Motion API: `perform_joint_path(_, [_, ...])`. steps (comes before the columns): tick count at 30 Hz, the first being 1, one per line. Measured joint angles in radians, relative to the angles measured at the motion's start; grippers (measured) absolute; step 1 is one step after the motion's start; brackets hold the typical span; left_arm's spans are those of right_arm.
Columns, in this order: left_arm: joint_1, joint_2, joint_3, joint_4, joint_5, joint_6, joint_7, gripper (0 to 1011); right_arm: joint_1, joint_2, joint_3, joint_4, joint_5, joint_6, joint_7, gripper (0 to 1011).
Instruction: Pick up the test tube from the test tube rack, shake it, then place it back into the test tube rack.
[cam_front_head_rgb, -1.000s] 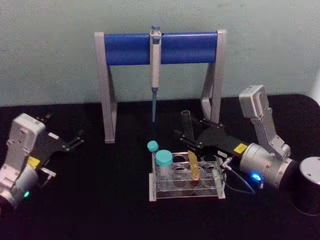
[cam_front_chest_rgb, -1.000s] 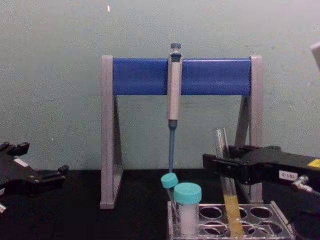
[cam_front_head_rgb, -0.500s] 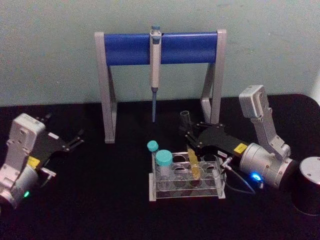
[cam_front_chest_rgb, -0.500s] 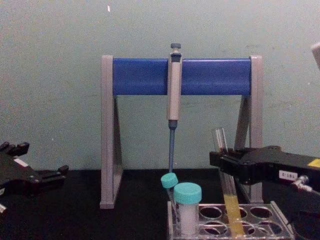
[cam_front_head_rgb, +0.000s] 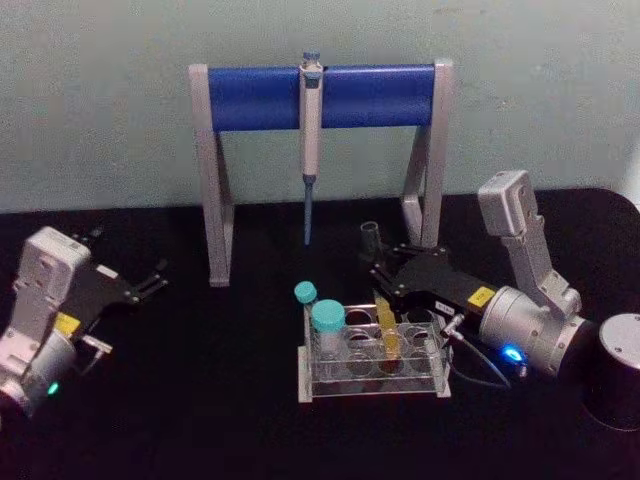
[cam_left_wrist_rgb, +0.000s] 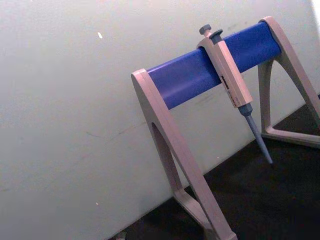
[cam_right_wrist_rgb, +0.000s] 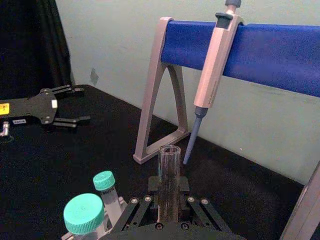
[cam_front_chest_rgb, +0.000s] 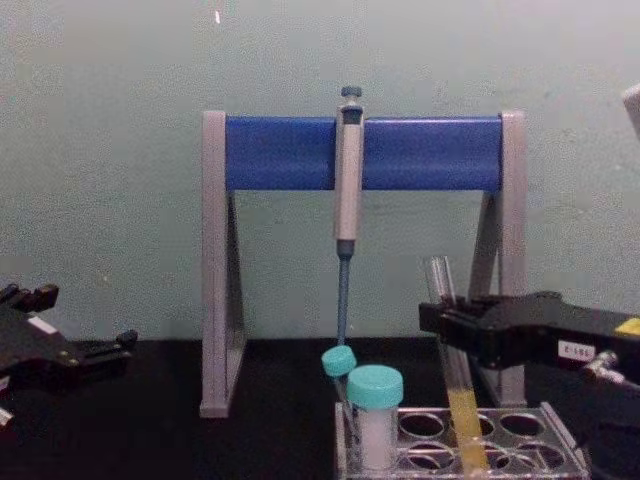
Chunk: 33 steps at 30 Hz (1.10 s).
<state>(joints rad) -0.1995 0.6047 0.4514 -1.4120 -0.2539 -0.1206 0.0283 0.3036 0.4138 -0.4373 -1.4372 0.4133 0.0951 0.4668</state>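
The test tube (cam_front_head_rgb: 373, 245) stands slightly tilted in a back hole of the clear test tube rack (cam_front_head_rgb: 370, 386), with yellow liquid in its lower part (cam_front_chest_rgb: 465, 425). My right gripper (cam_front_head_rgb: 386, 263) reaches in from the right and is shut on the tube's clear upper part, above the rack (cam_front_chest_rgb: 565, 452). In the right wrist view the tube (cam_right_wrist_rgb: 169, 175) rises between the fingers of the gripper (cam_right_wrist_rgb: 169, 207). My left gripper (cam_front_head_rgb: 152, 279) is held open a little above the table at the far left, away from the rack.
Two teal-capped vials (cam_front_head_rgb: 327, 322) stand in the rack's left end. Behind it a grey-and-blue stand (cam_front_head_rgb: 320, 97) holds a hanging pipette (cam_front_head_rgb: 310, 140). A dark cylinder (cam_front_head_rgb: 618, 370) sits at the right edge. Bare black table lies between the left gripper and the rack.
The right gripper's fingers have drawn in onto the tube, the near fingertip shifting right toward it. The tube stays in its hole. The left arm is still.
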Motion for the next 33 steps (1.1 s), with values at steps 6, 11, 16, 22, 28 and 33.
perform_joint_path(6, [0.000,0.000,0.000,0.000,0.000,0.000,0.000,1001,0.000,0.000,0.000,0.000,0.000,0.000,0.000,224])
perform_joint_path(11, [0.000,0.000,0.000,0.000,0.000,0.000,0.000,1001,-0.006,0.004,0.004,-0.011,0.001,-0.010,0.001,224])
perform_joint_path(16, [0.000,0.000,0.000,0.000,0.000,0.000,0.000,1001,-0.016,0.009,0.016,-0.031,0.013,-0.024,0.003,224])
perform_joint_path(22, [0.000,0.000,0.000,0.000,0.000,0.000,0.000,1001,-0.031,0.017,0.033,-0.068,0.024,-0.047,0.001,224])
perform_joint_path(28, [0.000,0.000,0.000,0.000,0.000,0.000,0.000,1001,-0.048,0.026,0.057,-0.109,0.041,-0.086,0.001,224])
perform_joint_path(33, [0.000,0.000,0.000,0.000,0.000,0.000,0.000,1001,-0.061,0.028,0.081,-0.135,0.056,-0.125,0.000,224])
